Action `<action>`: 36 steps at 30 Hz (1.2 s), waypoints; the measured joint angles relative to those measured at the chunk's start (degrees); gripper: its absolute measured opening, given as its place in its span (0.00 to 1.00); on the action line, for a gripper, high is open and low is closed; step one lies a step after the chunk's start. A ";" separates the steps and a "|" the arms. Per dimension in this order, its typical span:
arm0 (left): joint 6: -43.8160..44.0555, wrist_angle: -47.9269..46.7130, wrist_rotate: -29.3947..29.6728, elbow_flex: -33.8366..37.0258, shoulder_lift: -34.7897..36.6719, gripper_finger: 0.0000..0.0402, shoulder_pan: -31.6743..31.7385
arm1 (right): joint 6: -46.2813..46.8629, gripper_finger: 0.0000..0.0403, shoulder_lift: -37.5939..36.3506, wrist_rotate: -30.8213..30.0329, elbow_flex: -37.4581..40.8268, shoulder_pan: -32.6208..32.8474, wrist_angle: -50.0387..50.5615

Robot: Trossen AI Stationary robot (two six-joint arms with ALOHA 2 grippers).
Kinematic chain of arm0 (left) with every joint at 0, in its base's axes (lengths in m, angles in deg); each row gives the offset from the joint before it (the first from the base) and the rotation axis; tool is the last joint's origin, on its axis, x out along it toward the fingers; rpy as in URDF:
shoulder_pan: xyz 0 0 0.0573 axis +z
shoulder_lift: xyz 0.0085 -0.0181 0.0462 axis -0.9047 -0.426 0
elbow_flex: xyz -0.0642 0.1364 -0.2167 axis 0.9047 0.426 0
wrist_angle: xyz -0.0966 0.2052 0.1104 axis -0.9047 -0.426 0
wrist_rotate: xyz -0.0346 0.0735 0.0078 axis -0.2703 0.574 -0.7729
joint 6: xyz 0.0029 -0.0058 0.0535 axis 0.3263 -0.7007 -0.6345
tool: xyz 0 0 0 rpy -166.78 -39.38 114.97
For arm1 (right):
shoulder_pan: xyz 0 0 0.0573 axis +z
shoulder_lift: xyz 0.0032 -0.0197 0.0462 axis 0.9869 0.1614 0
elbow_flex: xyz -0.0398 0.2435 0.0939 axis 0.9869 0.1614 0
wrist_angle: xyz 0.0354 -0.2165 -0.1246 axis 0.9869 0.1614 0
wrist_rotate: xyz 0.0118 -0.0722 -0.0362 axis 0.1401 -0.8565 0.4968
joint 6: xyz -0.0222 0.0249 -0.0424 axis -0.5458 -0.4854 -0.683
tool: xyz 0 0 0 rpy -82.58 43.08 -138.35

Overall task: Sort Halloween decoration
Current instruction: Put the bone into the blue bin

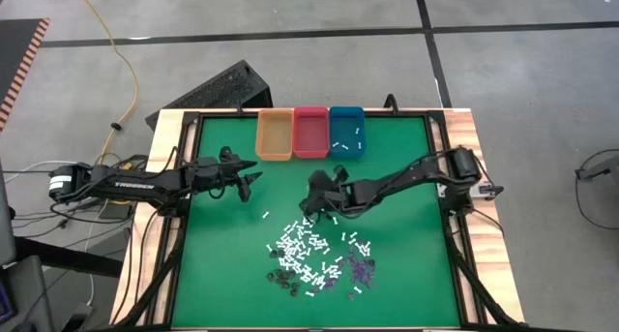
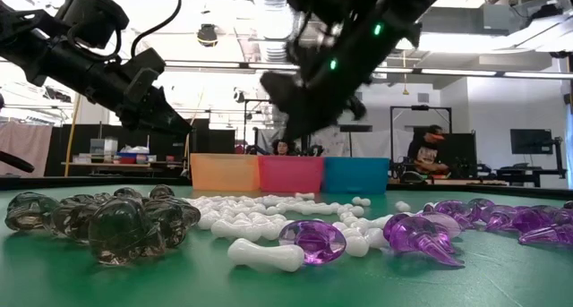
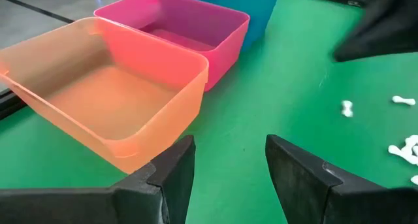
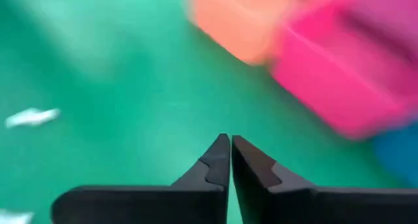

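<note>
The Halloween decoration (image 1: 311,255) lies as a heap of tiny pieces on the green mat: white sticks (image 2: 269,253), purple bits (image 2: 313,238) and dark bits (image 2: 116,222). A few white sticks lie in the blue bin (image 1: 346,131). My right gripper (image 1: 311,206) hovers above the mat between the heap and the bins. Its fingers (image 4: 228,149) are all but together, and I see nothing between them. My left gripper (image 1: 253,182) waits open (image 3: 228,149) at the left, near the orange bin (image 1: 274,134).
The orange bin (image 3: 104,93), the pink bin (image 1: 311,131) and the blue bin stand side by side at the mat's far edge. A black frame (image 1: 440,177) rims the mat. Bare green mat lies between the heap and the bins.
</note>
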 joint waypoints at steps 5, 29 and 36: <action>-0.31 -0.02 -0.13 0.00 -0.02 0.44 0.00 | -16.21 0.18 -2.15 26.95 7.00 0.72 -20.45; 0.39 0.27 -1.64 0.00 0.00 0.44 0.00 | -9.45 0.48 -15.28 10.93 32.81 9.54 -28.89; 1.83 0.46 -1.63 0.00 -0.01 0.44 0.00 | -3.57 0.53 -11.02 7.73 34.06 12.35 -31.30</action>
